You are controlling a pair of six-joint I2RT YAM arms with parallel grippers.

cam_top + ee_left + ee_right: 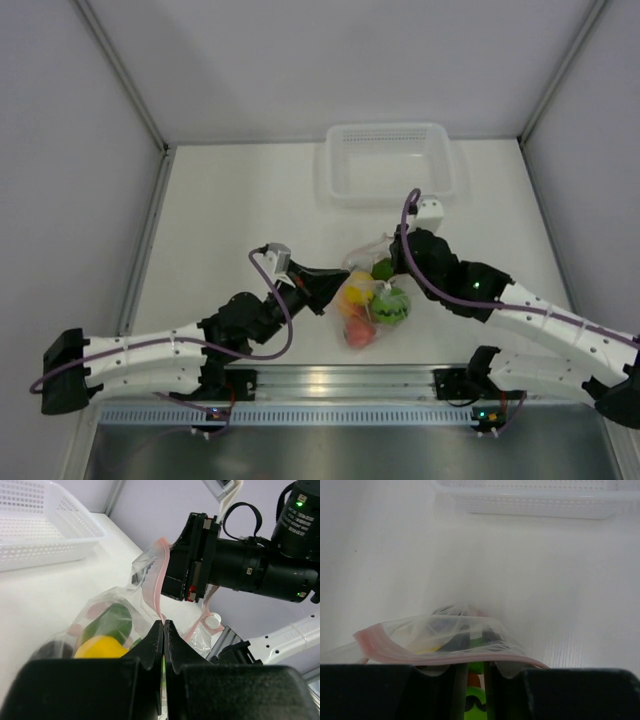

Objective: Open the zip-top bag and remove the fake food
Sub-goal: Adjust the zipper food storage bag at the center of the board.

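Note:
The zip-top bag (372, 288) lies mid-table between my two grippers, with the fake food inside it: a yellow fruit (355, 296), a green one (392, 306), a pink-red one (360, 333) and others I cannot tell apart. My left gripper (335, 287) is shut on the bag's pink zip strip (159, 587), as the left wrist view (164, 622) shows. My right gripper (400, 256) reaches into the bag's open mouth. In the right wrist view (476, 662) its jaws stand nearly together with the strip (445, 652) across the fingertips. A green fruit with black marks (476, 700) shows in the gap.
A white perforated tray (390, 165) stands at the back of the table, beyond the bag. It also shows in the left wrist view (35, 525) and the right wrist view (535, 502). Grey walls enclose the table on three sides.

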